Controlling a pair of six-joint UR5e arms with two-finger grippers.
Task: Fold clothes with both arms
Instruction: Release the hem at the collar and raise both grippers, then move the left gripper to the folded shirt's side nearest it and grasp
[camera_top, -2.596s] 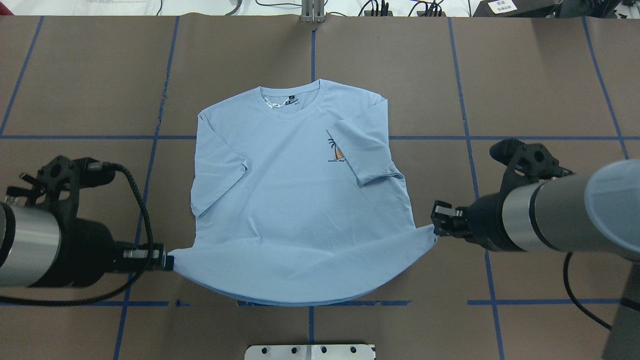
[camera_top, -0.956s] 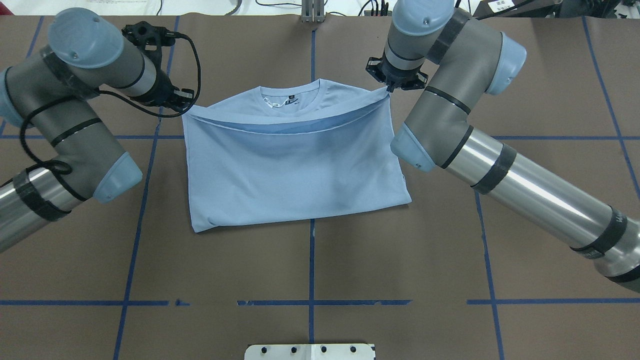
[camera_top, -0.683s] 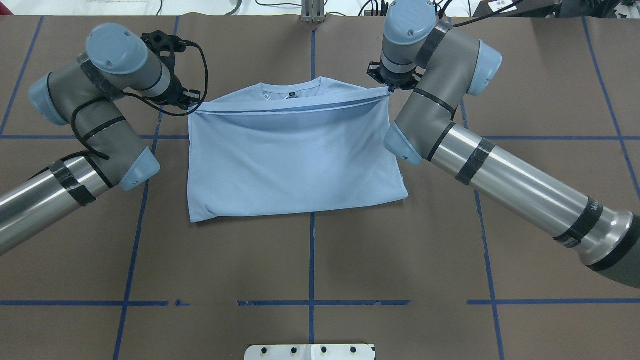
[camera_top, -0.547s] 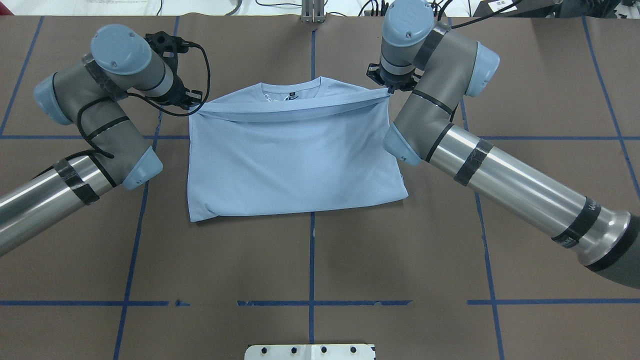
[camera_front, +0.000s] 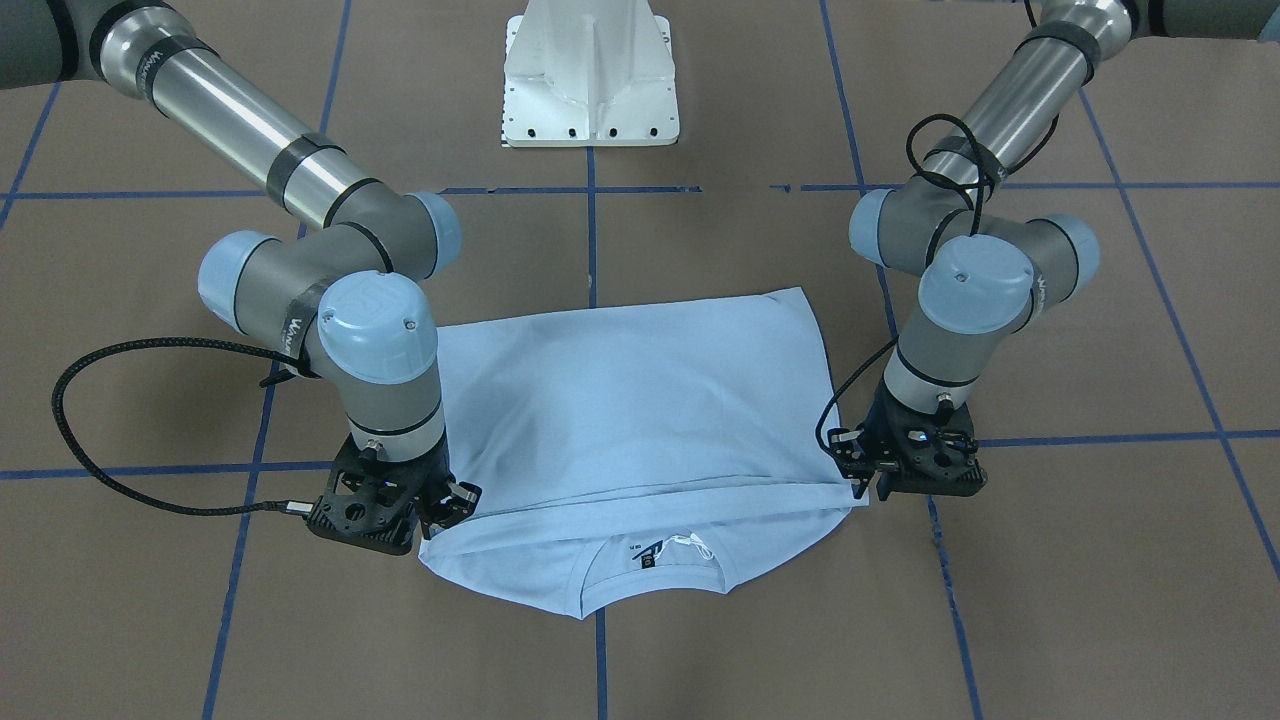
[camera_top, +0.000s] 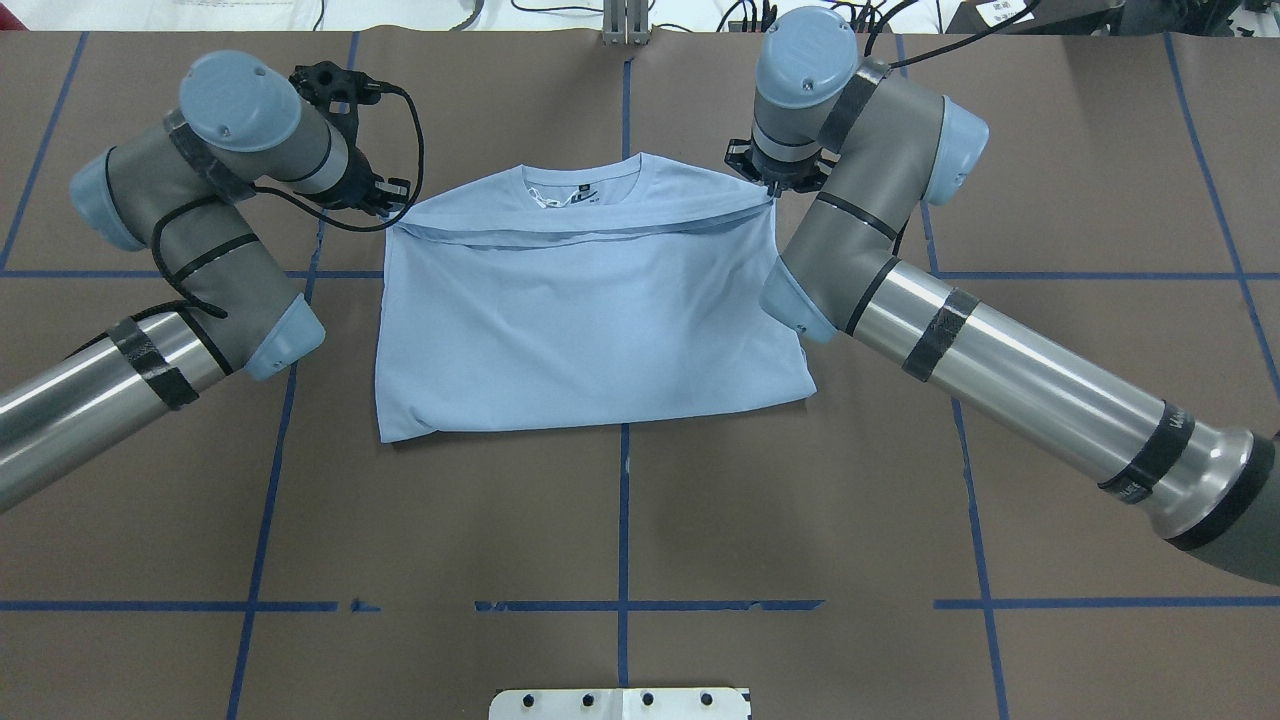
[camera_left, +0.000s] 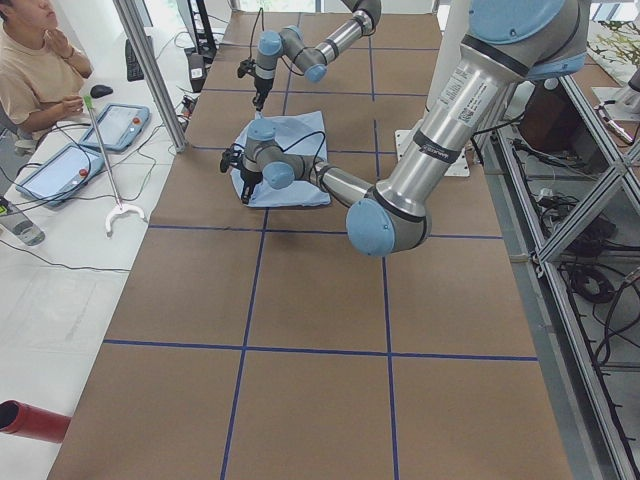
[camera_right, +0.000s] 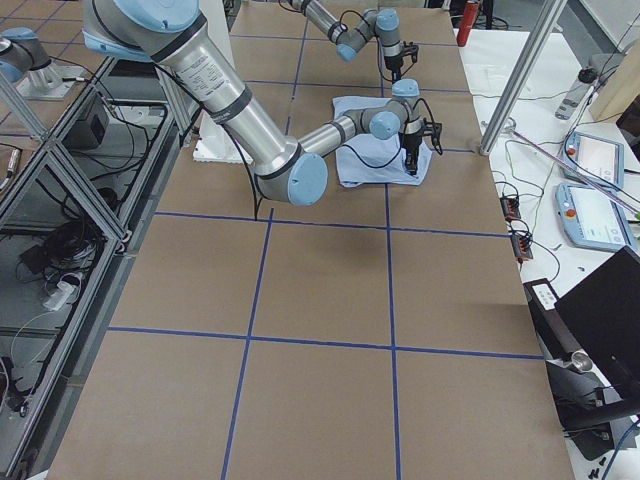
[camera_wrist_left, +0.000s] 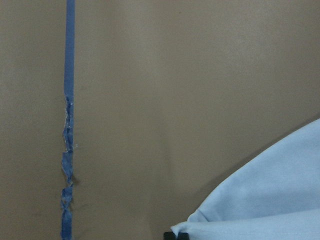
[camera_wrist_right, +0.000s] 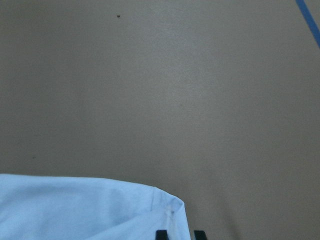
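Hem (camera_top: 580, 228) went from the near edge 2.6 s ago up to the shoulder line; over the last half second it sagged a touch, uncovering more collar (camera_top: 585, 172) and neck label (camera_top: 581, 189); T-shirt (camera_top: 590, 320) lies mid-table, on the half far from the robot, straddling the centre blue tape line (camera_top: 622, 520); left gripper (camera_top: 392, 205) is releasing one hem corner, right gripper (camera_top: 770, 188) the other, both slightly open and low over the table; left wrist view shows a cloth corner over one black fingertip, right wrist view shows two fingertips close together with the corner running between them; left arm (camera_top: 180, 250) stands just off the shirt's side; right arm (camera_top: 1000, 360) has its elbow over the shirt's edge and hides a bit of it from overhead; black cable (camera_top: 410, 150) loops beside the left gripper, clear of the cloth; brown table cover (camera_top: 900, 500) all around; white pedestal base (camera_front: 590, 80) on the robot side, well apart from the shirt; person (camera_left: 35, 70) and tablets (camera_left: 118, 122) at the side bench, red cylinder (camera_left: 30, 420) near that bench's end; shirt look: light blue, doubled bottom-up, plain face up, print and sleeves covered, fold edge toward the robot slightly slanted, hem band just short of the collar, white string showing at the label, few soft wrinkles
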